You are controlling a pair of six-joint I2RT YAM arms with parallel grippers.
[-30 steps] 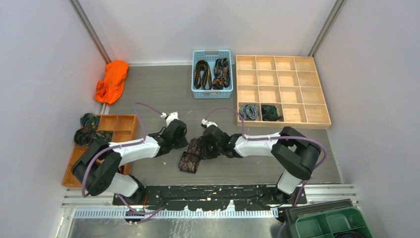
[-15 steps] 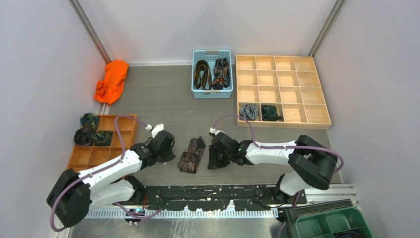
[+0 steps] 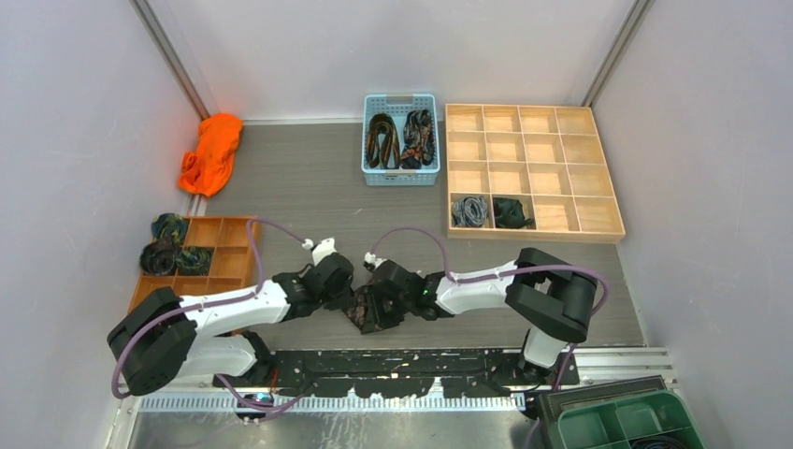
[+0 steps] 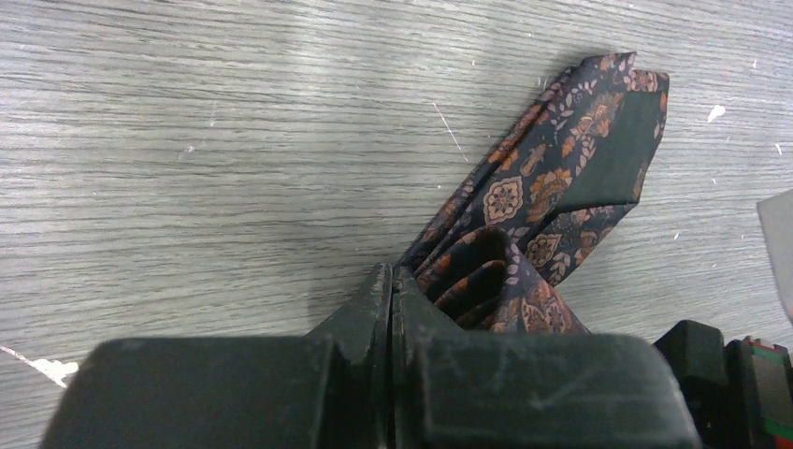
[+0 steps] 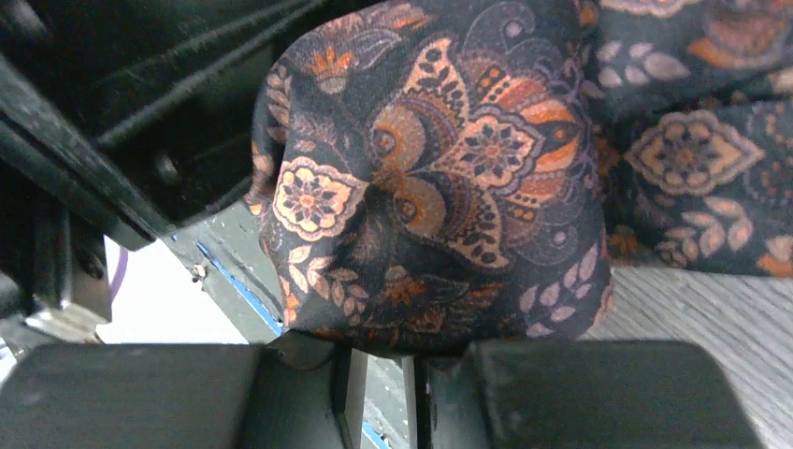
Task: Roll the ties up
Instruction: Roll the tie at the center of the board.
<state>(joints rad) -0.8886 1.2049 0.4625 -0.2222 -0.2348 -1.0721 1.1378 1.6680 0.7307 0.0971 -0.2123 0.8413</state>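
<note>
One paisley tie (image 5: 439, 178) in right end effector (image 5: 376, 367); left end effector (image 4: 391, 282) shut

A grey wood-grain table (image 3: 309, 192) is carrying everything here, its surface showing small white scuffs in the left wrist view. An orange cloth (image 3: 211, 152) is lying crumpled at the far left corner. A blue basket (image 3: 400, 179) is sitting at the far middle, with a wooden tray (image 3: 548, 150) of square compartments lying just to its right, the two nearly touching. An orange tray (image 3: 236, 234) is sitting at the left edge. A paisley tie (image 4: 561, 168) is lying near the front middle, its pointed end resting flat on the table with a dark lining facing up, and the rest bunching into folds.
</note>
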